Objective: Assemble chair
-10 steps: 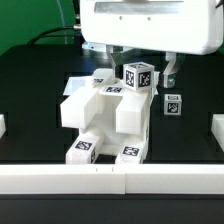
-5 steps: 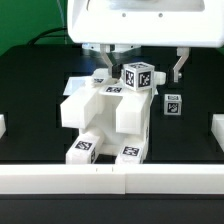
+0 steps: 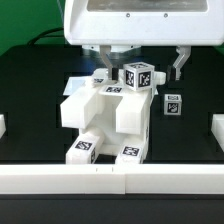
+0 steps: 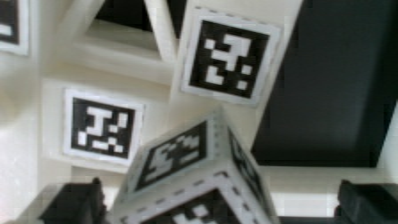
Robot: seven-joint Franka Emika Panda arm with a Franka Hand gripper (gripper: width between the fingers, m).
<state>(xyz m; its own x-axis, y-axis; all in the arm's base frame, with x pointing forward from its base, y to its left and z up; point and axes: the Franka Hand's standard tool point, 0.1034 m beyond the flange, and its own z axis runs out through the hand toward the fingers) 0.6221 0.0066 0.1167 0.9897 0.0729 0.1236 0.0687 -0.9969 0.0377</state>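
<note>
The chair [image 3: 98, 110] is a matte white blocky body with tagged pieces, standing mid-table in the exterior view. A tagged cube rests on top of it. My gripper [image 3: 143, 64] hangs just above that cube, open, with one finger [image 3: 180, 65] showing to the exterior view's right. In the wrist view the tagged cube lies between my dark fingertips [image 4: 71, 205], with gaps on both sides; my gripper [image 4: 222, 208] holds nothing. A loose small tagged cube [image 3: 172, 102] lies on the table to the exterior view's right of the chair.
A white rail [image 3: 110, 178] runs along the table's front edge. White blocks stand at the exterior view's left edge [image 3: 2, 126] and right edge [image 3: 216, 130]. The table top is black, with a green wall behind.
My gripper has turned in place. The chair and the loose cube have not moved.
</note>
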